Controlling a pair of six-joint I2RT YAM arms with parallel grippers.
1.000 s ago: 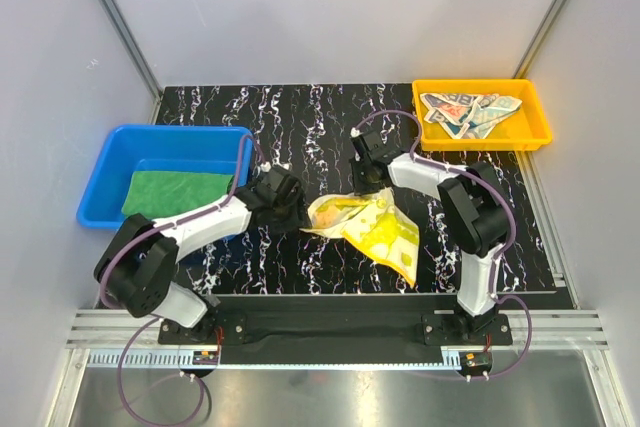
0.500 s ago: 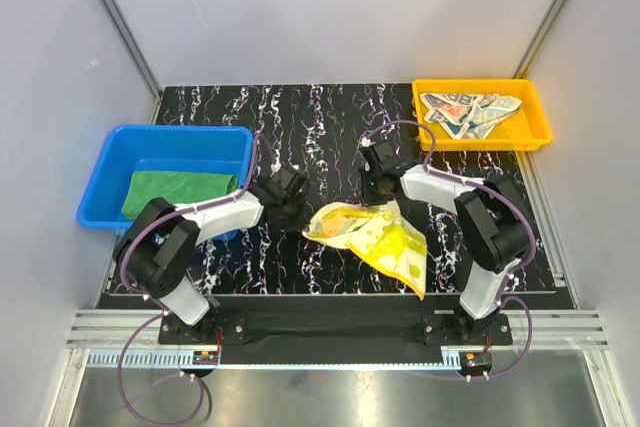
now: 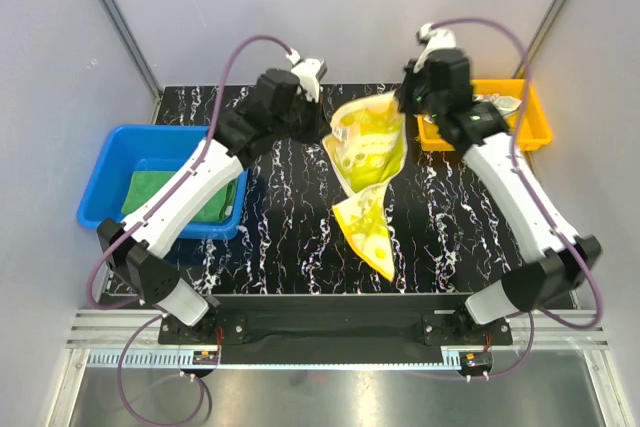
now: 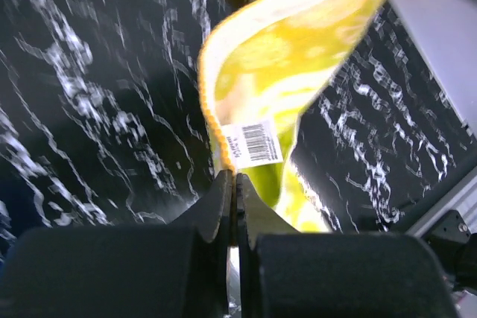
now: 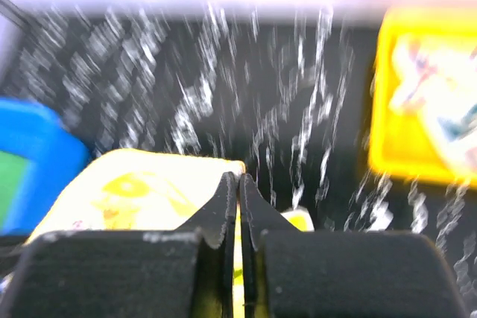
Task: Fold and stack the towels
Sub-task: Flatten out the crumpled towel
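The pale yellow towel (image 3: 368, 162) with green cartoon print hangs in the air above the middle of the table, held up by two corners. My left gripper (image 3: 328, 125) is shut on its left top corner, next to a white barcode label (image 4: 253, 144). My right gripper (image 3: 402, 105) is shut on the right top corner (image 5: 223, 169). The towel's lower end (image 3: 372, 242) trails down to the table. The green towel (image 3: 152, 187) lies folded in the blue bin. The cream printed towel (image 3: 500, 107) lies crumpled in the orange bin, partly hidden by my right arm.
A blue bin (image 3: 120, 147) stands at the table's left edge. An orange bin (image 3: 538, 127) stands at the back right. The table (image 3: 290, 247) is black with white marbling. Grey walls close in on both sides.
Both arms have risen and swung toward the back, lifting the yellow towel off the table. My left gripper has closed on its corner.
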